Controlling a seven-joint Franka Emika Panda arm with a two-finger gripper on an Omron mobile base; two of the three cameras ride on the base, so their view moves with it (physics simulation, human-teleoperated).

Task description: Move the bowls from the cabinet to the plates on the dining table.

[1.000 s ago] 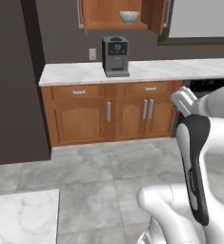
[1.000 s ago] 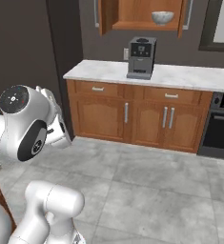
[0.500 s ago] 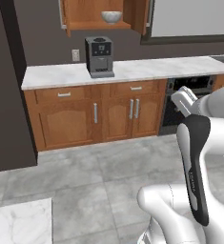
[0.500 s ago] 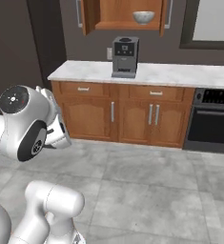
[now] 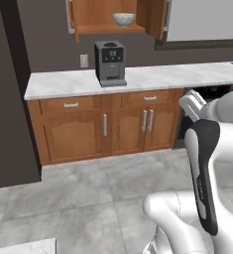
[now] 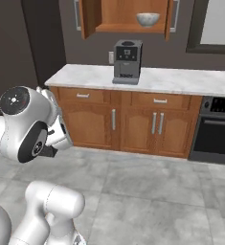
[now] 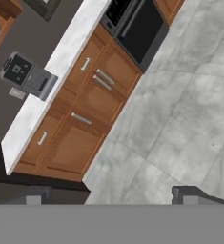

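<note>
The gripper [image 7: 108, 195] shows at the bottom of the hand view as two small dark fingertips [image 7: 32, 194], one at lower left and one at lower right, standing wide apart with nothing between them but grey tiled floor [image 7: 180, 109]. It holds nothing. In the left base view the white arm [image 5: 207, 163] fills the lower right of the frame; in the right base view it sits at the lower left, folded close to the base.

Beyond the fingertips, the hand view runs diagonally across wooden base cabinets [image 7: 85, 119] under a marble counter [image 7: 61, 62], with a black oven [image 7: 137, 28] at the top centre and the grey coffee machine [image 7: 27, 76] at the upper left.

In both base views the counter crosses the middle of the frame, the coffee machine standing on it near the centre. Directly above the machine, at the top of the frame, hangs the cabinet [image 5: 108, 15] with both doors swung open. The grey-white bowl [image 5: 123, 19] sits upright on its wooden shelf [image 5: 113, 29], right of the shelf's middle in the left base view. The same bowl appears at the top centre of the right base view, again above the coffee machine.

A corner of the dining table [image 5: 24, 246] shows at the bottom left of the left base view.
</note>
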